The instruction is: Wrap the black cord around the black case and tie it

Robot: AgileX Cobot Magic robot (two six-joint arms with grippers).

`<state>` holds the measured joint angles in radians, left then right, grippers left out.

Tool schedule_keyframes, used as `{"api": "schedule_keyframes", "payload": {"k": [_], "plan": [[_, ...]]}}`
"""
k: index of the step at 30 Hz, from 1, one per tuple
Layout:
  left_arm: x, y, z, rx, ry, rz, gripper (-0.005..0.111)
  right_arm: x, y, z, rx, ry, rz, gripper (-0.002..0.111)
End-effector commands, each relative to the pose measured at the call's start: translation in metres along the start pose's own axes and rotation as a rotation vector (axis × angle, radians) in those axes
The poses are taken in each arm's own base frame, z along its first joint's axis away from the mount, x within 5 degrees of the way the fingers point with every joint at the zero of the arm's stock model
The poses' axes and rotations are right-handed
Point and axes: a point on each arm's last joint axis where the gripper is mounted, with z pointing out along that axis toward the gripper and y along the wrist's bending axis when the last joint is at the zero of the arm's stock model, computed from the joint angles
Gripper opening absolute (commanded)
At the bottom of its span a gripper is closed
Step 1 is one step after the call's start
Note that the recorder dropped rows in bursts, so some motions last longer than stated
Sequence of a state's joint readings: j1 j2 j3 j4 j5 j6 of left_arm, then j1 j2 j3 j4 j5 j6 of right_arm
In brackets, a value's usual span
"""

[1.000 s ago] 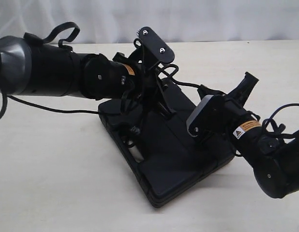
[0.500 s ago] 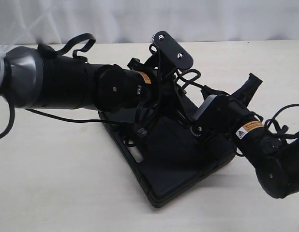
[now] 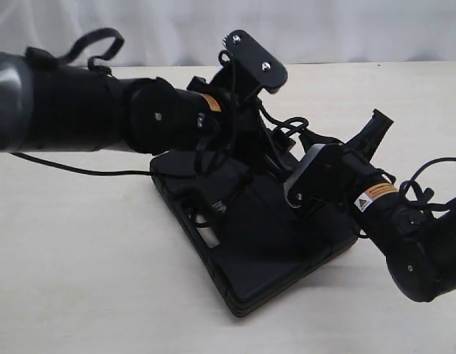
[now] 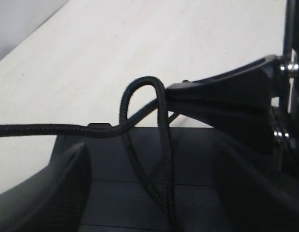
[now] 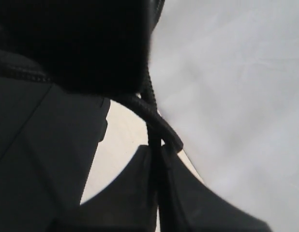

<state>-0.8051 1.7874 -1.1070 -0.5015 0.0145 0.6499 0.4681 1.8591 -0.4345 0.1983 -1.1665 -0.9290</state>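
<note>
Overhanging black case (image 3: 272,258), left arm (image 3: 88,118) screens black cord (image 4: 144,92).

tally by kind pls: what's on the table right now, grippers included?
flat rectangular matte black plastic case: 1
long thin black braided cord: 1
black robot grippers: 2 (left gripper, right gripper)
total: 4
</note>
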Motion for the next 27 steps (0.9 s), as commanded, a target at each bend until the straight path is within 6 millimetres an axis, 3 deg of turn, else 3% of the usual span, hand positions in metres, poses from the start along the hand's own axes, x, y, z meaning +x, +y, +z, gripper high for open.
{"api": "schedule_keyframes", "payload": {"k": [1,5,10,13,17,22,27], "plan": [[-0.015,0.015,-0.024,-0.021,-0.046,-0.058,0.066,-0.001,-0.001,0.000,0.009,-0.014,0.008,0.004],[-0.022,0.020,-0.029,-0.058,-0.099,-0.036,0.062,-0.001,-0.001,0.000,0.009,-0.014,0.010,0.004],[-0.013,0.016,-0.027,-0.035,0.003,0.695,0.054,-0.001,-0.001,0.000,0.009,-0.014,0.034,0.004],[-0.011,0.017,-0.022,-0.050,0.012,0.976,0.054,-0.001,-0.001,0.000,0.009,-0.014,0.034,0.004],[-0.018,0.016,-0.011,-0.127,-0.125,1.052,0.054,-0.001,-0.001,0.000,0.007,-0.013,0.033,0.004],[0.006,0.023,0.016,-0.082,-0.059,1.327,0.054,-0.001,-0.001,0.000,0.006,-0.012,0.033,0.004],[0.024,0.033,0.031,-0.060,-0.003,1.449,0.054,-0.001,-0.001,0.000,0.008,-0.014,0.033,0.004]]}}
